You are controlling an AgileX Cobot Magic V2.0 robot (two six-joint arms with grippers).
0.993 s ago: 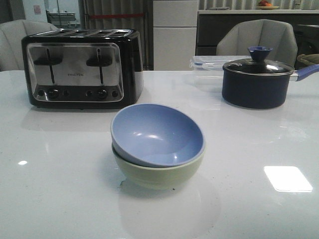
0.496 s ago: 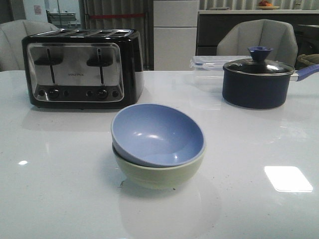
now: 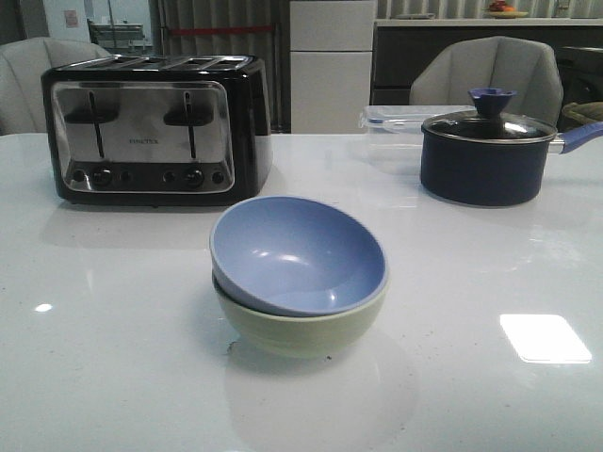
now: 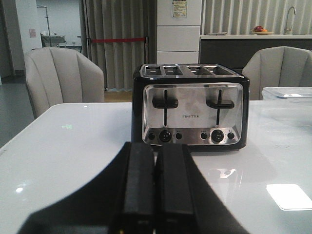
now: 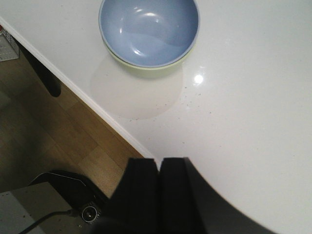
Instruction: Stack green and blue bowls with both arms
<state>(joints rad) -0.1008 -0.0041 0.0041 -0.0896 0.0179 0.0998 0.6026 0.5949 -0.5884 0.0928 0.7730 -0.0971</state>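
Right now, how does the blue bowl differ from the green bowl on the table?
The blue bowl is pale periwinkle; the green bowl is pale sage. The blue bowl sits nested on top, while the green bowl rests on the table beneath it. The blue bowl's inside is fully visible; the green bowl shows only its outer wall. The blue bowl tilts slightly. Both are round, glossy and alike in size.
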